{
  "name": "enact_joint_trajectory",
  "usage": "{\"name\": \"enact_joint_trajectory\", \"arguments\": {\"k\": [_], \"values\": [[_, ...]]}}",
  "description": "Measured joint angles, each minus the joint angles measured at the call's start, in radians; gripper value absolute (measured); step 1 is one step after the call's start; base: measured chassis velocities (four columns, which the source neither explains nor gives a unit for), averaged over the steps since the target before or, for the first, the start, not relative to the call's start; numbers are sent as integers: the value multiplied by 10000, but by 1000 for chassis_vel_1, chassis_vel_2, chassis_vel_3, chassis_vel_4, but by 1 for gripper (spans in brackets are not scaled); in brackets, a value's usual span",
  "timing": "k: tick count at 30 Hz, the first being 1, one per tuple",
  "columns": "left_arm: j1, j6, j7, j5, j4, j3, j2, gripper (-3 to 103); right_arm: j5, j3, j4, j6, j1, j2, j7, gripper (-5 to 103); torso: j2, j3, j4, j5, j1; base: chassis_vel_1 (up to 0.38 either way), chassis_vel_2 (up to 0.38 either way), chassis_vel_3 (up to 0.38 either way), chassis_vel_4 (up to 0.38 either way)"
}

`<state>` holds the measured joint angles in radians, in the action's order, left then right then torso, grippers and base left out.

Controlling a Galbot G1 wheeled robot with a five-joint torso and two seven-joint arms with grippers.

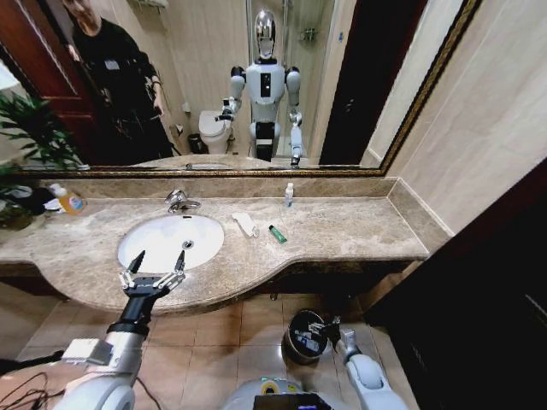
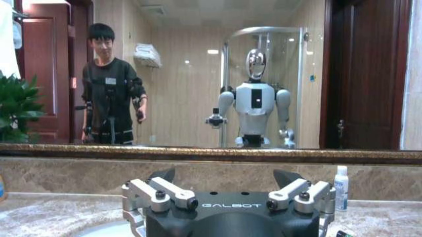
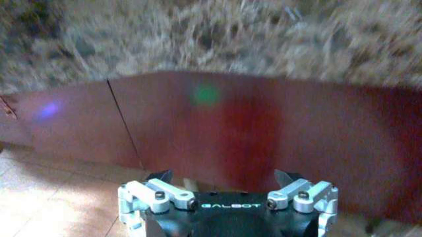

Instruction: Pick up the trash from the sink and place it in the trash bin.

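Head, left-wrist and right-wrist views of a bathroom vanity. The left gripper (image 1: 157,261) hangs over the front rim of the sink (image 1: 137,235), its two fingers spread wide with nothing between them; the left wrist view shows the same spread fingertips (image 2: 165,176) facing the mirror. The right gripper (image 1: 325,327) is low beside the trash bin (image 1: 303,335), on the floor below the front edge of the counter (image 1: 359,226); its fingers are likewise apart and empty, facing the dark cabinet front in its own wrist view. The trash lies on the counter to the right of the basin, not inside it: a white tube (image 1: 245,224) lies just right of the sink rim, its long axis running from the back edge toward the front edge with a slight lean to the right; a green stick (image 1: 277,233) lies near it, farther right, on a similar diagonal; a small white-capped bottle (image 1: 289,194) stands upright near the back edge. The step in hand appears to be the approach to a pick, no item yet held. The next move would probably call for raising the right gripper from beside the bin to the counter and turning the wrist so the fingers close across a tube's narrow width.
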<state>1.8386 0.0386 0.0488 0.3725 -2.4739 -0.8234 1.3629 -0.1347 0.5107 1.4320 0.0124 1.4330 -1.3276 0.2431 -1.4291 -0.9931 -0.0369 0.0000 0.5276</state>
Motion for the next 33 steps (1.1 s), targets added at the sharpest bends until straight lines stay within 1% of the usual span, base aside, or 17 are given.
{"name": "enact_joint_trajectory", "arguments": {"k": [2,7,9,10,11,13,15,18,19,21,23,26,28,29,30,31,33], "values": [[0,0,0,0,0,0,0,100,-108,216,555,168,406,453,334,100,0,0,0,2,-1,0,0,0,0],[0,0,0,0,0,1,0,100,-319,644,1250,634,928,825,587,100,0,0,1,0,0,0,0,0,0],[0,0,0,0,0,0,0,100,-1196,1075,2315,798,1450,1017,579,100,0,0,1,1,0,0,0,0,0],[0,0,0,0,0,0,0,100,-1196,1075,2315,798,1450,1017,579,100,0,0,1,1,0,0,0,0,0],[0,0,0,0,0,0,0,100,-1537,1282,2792,749,1642,1098,630,100,0,0,0,1,0,0,0,0,0],[0,0,0,0,0,0,0,100,-2169,1880,3913,626,1974,1358,1075,100,0,0,2,-1,-1,0,0,0,0],[0,0,0,0,0,0,0,100,-2306,2021,4181,547,2022,1419,1197,100,0,0,1,0,-1,0,0,0,0],[0,0,0,0,0,0,0,100,-3209,2779,5576,-486,2107,1650,2006,100,0,0,2,-3,0,0,0,0,0],[0,0,0,0,0,0,0,100,-3209,2779,5576,-486,2107,1650,2006,100,0,0,2,-3,0,0,0,0,0],[0,0,0,0,0,0,0,100,-3740,3143,6355,-1570,1525,1791,2576,100,-1,0,2,-2,-1,0,0,0,0],[0,0,0,0,0,0,0,100,-3825,3121,6430,-1737,1359,1845,2587,100,-1,0,3,0,-1,0,0,0,0],[0,0,0,0,0,0,0,100,-4300,2333,6398,-2526,-69,2575,2124,100,0,0,-4,3,0,0,0,0,0],[0,0,0,0,0,0,1,100,-4386,2161,6308,-2595,-297,2783,2039,100,0,0,-5,2,0,0,0,0,0],[0,0,0,0,0,1,0,100,-4575,1669,6019,-2728,-856,3352,1869,100,0,-1,-1,0,0,0,0,0,0],[0,0,0,0,-1,0,0,100,-4658,1404,5844,-2717,-1109,3633,1769,100,0,-1,-1,1,0,0,0,0,0],[0,0,0,0,-1,0,0,100,-4658,1404,5844,-2717,-1109,3633,1769,100,0,-1,-1,1,0,0,0,0,0],[0,0,-1,0,0,0,0,100,-4814,932,5404,-2681,-1607,4180,1593,100,0,-1,-1,-1,0,0,0,0,0]]}}
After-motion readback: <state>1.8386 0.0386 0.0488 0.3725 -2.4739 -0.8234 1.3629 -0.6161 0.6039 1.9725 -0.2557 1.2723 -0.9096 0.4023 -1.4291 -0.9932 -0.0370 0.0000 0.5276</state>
